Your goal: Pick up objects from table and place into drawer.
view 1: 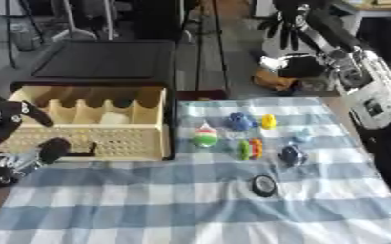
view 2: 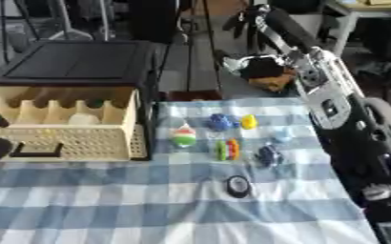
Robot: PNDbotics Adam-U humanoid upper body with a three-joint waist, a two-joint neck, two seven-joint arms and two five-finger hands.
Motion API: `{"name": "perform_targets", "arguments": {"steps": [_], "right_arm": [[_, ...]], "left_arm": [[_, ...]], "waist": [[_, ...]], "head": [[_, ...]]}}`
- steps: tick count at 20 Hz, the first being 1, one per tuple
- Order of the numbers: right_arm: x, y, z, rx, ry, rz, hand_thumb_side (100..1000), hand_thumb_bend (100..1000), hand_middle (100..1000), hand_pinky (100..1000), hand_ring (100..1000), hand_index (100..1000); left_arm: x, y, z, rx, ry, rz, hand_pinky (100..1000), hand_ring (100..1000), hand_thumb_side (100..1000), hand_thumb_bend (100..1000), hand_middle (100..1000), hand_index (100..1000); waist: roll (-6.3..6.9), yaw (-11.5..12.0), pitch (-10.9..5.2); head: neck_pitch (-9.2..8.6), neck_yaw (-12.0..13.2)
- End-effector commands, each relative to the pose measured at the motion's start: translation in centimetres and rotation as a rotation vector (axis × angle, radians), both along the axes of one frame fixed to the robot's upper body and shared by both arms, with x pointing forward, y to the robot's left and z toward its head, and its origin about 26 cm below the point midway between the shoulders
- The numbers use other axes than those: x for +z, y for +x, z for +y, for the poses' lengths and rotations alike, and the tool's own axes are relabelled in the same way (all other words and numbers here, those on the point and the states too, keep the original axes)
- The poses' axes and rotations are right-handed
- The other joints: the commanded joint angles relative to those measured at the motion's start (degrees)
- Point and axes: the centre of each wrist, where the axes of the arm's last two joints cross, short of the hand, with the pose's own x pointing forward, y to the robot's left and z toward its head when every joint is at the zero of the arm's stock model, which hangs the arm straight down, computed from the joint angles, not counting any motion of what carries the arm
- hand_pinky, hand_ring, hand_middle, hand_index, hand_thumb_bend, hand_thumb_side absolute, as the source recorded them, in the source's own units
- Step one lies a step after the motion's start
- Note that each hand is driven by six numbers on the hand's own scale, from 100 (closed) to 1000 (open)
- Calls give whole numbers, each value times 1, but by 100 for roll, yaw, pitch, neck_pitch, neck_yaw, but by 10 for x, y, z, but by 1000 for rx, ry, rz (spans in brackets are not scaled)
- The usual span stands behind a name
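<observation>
A beige drawer [view 1: 161, 125] stands pulled open at the left of the checked cloth, with a white object [view 1: 114, 118] inside. On the cloth lie a blue toy [view 1: 241, 121], a yellow one [view 1: 268, 121], a white, red and green piece [view 1: 205, 136], a green and orange piece [view 1: 249, 149], a pale blue thing [view 1: 302, 136], a dark blue thing [view 1: 292, 155] and a black round thing [view 1: 264, 185]. My left hand [view 1: 7, 143] is at the left edge by the drawer's front, fingers relaxed, holding nothing. My right hand [view 1: 287, 23] hangs open high beyond the table's far edge, away from the objects.
A black cabinet top [view 1: 107, 59] lies behind the drawer. My right arm [view 1: 362, 90] runs along the cloth's right side. An orange and black object [view 2: 270, 78] sits beyond the table's far edge. Bare checked cloth [view 1: 190, 214] fills the foreground.
</observation>
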Motion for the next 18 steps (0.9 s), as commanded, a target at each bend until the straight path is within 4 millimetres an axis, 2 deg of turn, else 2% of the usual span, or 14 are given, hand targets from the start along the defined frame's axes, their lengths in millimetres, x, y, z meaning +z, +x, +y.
{"name": "perform_targets", "arguments": {"steps": [1,5,7,9,10,12,13,14,16,18], "right_arm": [[14,-3,-10,-26,2,-29,552,367,523,272,398,732],[14,-2,-11,-29,8,-23,552,367,522,271,397,733],[13,-2,-11,-31,11,-23,552,367,522,271,397,733],[13,-3,-11,-31,12,-22,552,367,522,271,397,733],[13,-3,-12,-32,13,-21,552,366,521,271,397,733],[13,-3,-12,-33,14,-19,552,365,520,271,397,733],[13,-2,-12,-32,14,-19,552,365,520,271,396,733],[13,-2,-11,-31,14,-18,552,365,520,271,396,733],[12,-2,-10,-27,13,-16,554,363,519,270,396,733],[12,-2,-10,-23,12,-14,554,362,518,270,395,732]], "left_arm": [[3,-5,2,-39,74,67,100,100,1000,638,100,669],[-8,-8,4,-65,201,237,100,100,1000,653,100,682],[-11,-8,4,-76,276,317,161,100,1000,673,126,692],[-10,-8,4,-83,320,358,161,100,1000,673,126,692],[-13,-9,4,-87,362,397,303,260,1000,706,348,680],[-16,-10,4,-86,419,449,400,431,1000,729,492,681],[-19,-10,4,-76,436,466,412,470,1000,734,523,686],[-22,-9,3,-67,446,477,412,470,1000,734,523,686],[-30,-5,5,-38,449,510,449,594,1000,747,639,741],[-37,1,5,-15,443,533,480,653,1000,744,708,786]], "waist": [[32,-3,-89],[54,1,-100],[55,4,-102],[53,7,-105],[50,4,-103],[46,1,-102],[46,-4,-99],[46,-9,-98],[44,-24,-92],[43,-35,-86]], "head": [[42,22],[48,24],[50,33],[52,32],[47,39],[46,45],[46,49],[46,52],[42,51],[45,50]]}}
